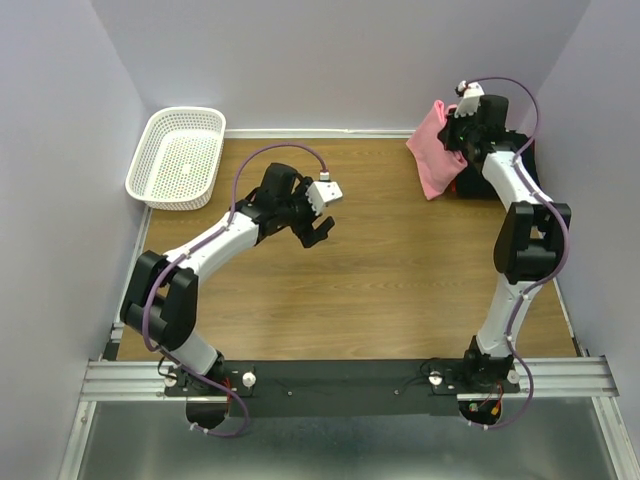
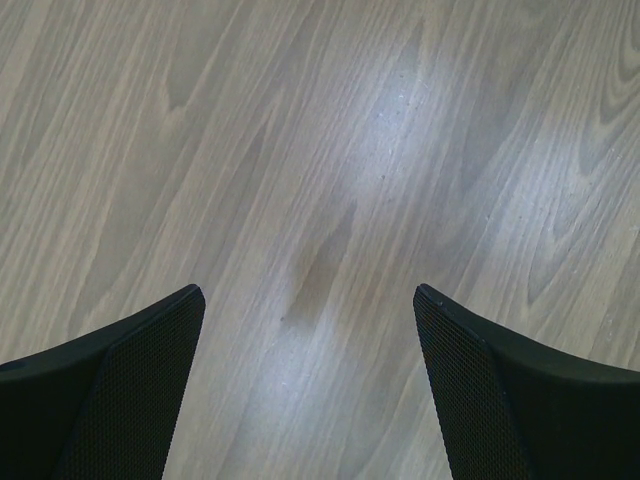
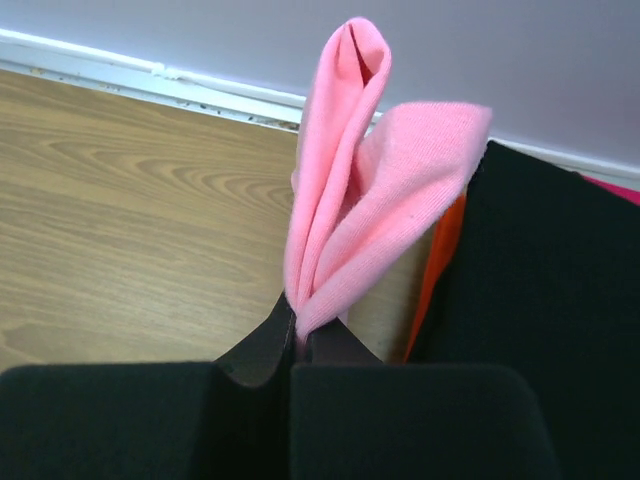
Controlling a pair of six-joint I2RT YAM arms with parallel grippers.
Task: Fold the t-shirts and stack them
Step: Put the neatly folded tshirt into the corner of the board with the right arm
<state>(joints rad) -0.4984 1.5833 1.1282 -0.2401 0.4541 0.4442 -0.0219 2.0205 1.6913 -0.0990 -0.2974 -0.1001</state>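
The wooden table (image 1: 400, 290) carries a white basket (image 1: 178, 156) far left, piled t-shirts (image 3: 540, 300) far right.

Bright, even overhead light, pale glare patch on tabletop (image 2: 400, 110), soft shadows, sharp focus

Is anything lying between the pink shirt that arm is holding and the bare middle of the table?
Nothing lies on the table between them. The right gripper pinches the pink shirt at the far right; only the open left gripper hovers over its middle.
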